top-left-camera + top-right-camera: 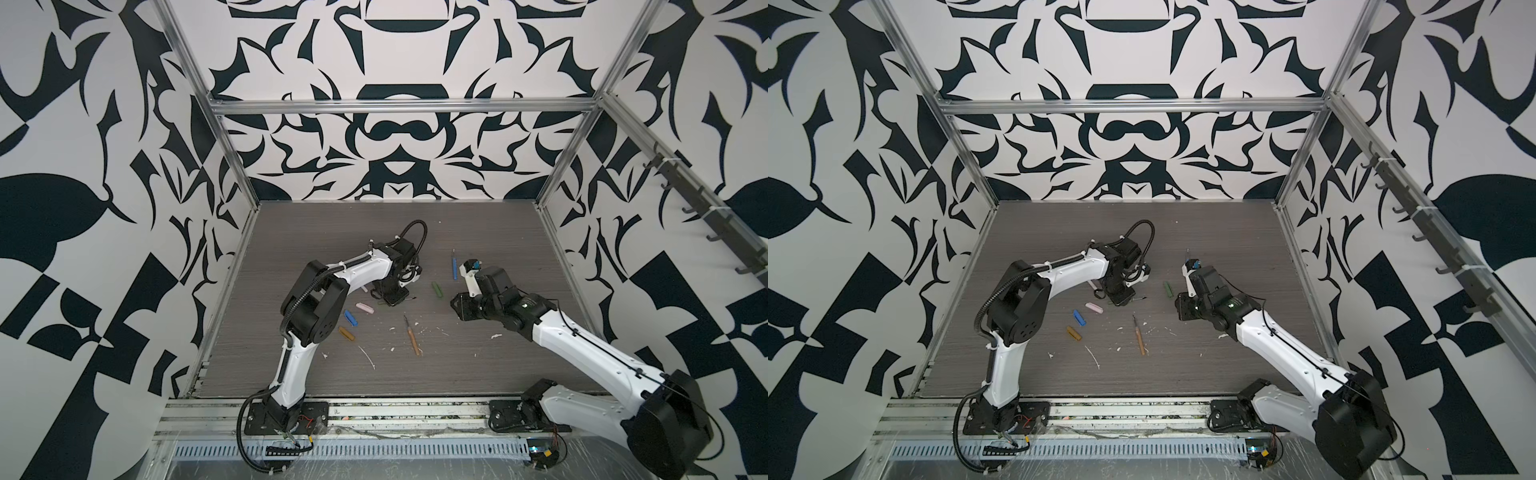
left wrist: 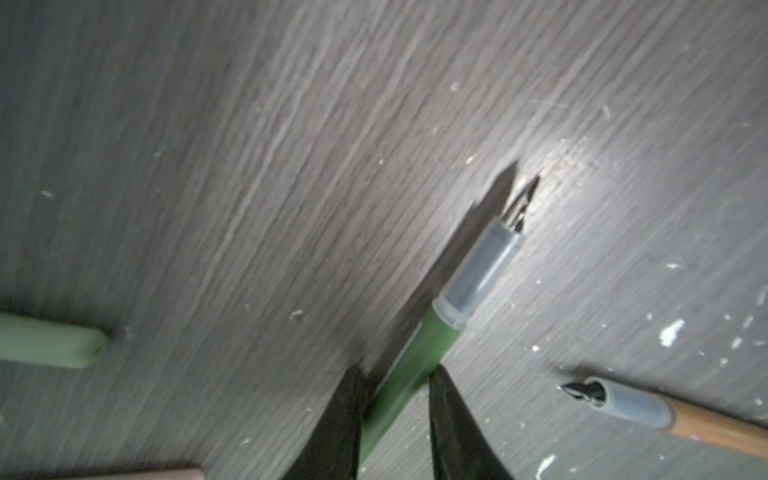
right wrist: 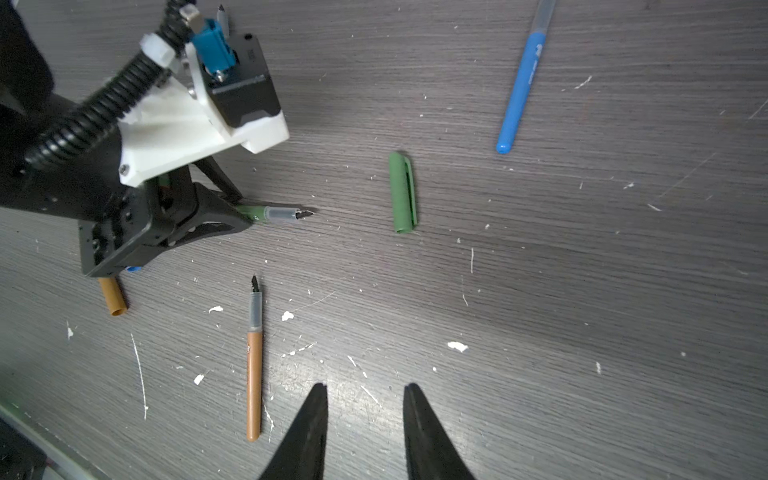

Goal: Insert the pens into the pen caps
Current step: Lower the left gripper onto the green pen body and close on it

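Two black fingers (image 2: 336,428) of the left gripper (image 2: 395,370) fill the near edge of its wrist view. They are partly open around the barrel of the dark green pen (image 2: 415,357). The pen's clear grip section and dark nib stick out beyond the fingertips, low over the table (image 2: 291,166), with the nib close to its own shadow. That view is blurred. The right gripper (image 3: 365,388) holds nothing: its jaws stand partly apart over bare table, touching no pen or cap.

The blue pen (image 3: 521,83) carries a small pale print on its barrel, too small to read. No other lettering can be made out.

In the right wrist view, the dark green cap (image 3: 402,193) lies ahead of the right gripper's fingertips. It sits between the dark green pen's nib and the blue pen, apart from both. The orange-brown pen (image 3: 254,386) lies just beside the left gripper, its nib pointing toward it. The orange-brown cap (image 3: 112,297) pokes out from behind the left gripper.

Only the top views show the blue cap (image 1: 350,318) and the pink cap (image 1: 365,308), which lie beyond the left gripper on the side away from the right one. They also show a pale pink pen (image 1: 365,288), partly hidden by the left arm. Only the left wrist view shows a pale green piece (image 2: 54,340) lying beside the left gripper; whether it is a pen or a cap I cannot tell.
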